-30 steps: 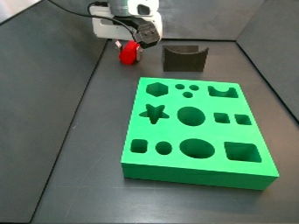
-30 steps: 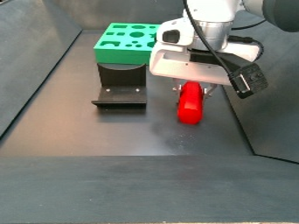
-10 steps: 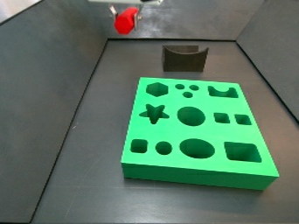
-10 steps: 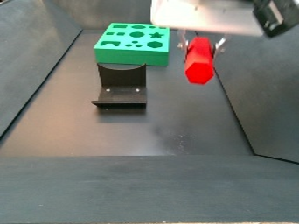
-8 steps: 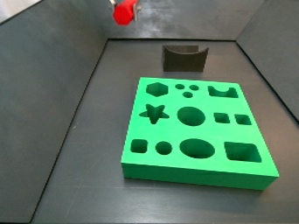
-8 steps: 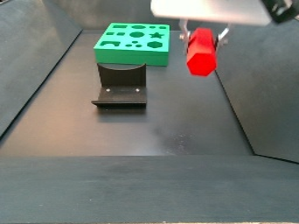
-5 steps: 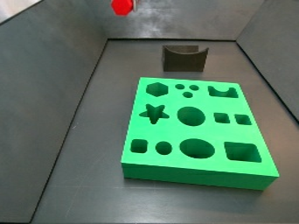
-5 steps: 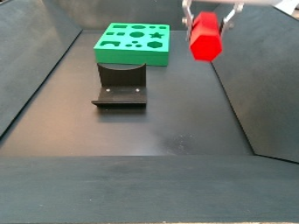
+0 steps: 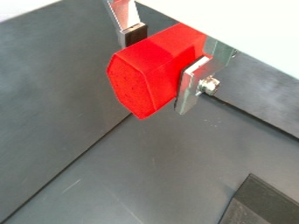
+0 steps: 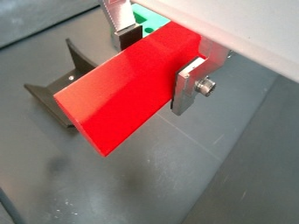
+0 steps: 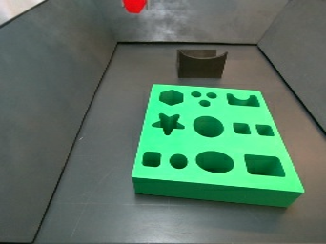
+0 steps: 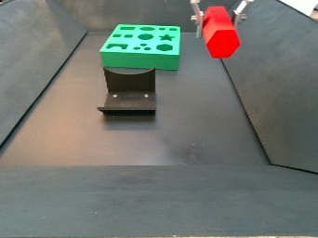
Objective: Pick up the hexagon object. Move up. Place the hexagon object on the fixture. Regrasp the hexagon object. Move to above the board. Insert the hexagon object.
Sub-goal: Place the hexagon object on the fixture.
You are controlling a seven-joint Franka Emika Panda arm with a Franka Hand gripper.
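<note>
Your tool (image 10: pixel 158 54) is pinching the hexagon object (image 10: pixel 128 90) between its silver fingers (image 10: pixel 191 85), high above the counter (image 12: pixel 162 130) at its far edge, well clear of everything. The lift looks about done, so the next job is setting the peg on the fixture (image 12: pixel 126 96), which sits just in front of the board (image 12: pixel 140 45). I'd line the peg's long axis up with the notch before you descend, and come down slowly so it settles flat.

Gripper (image 12: pixel 218 11), closed on the hexagon object (image 12: pixel 221 32), at upper right, high above open dark floor. Fixture (image 12: pixel 126 96) at centre left and board (image 12: pixel 140 46) behind it are the only obstacles; side walls bound the floor.
</note>
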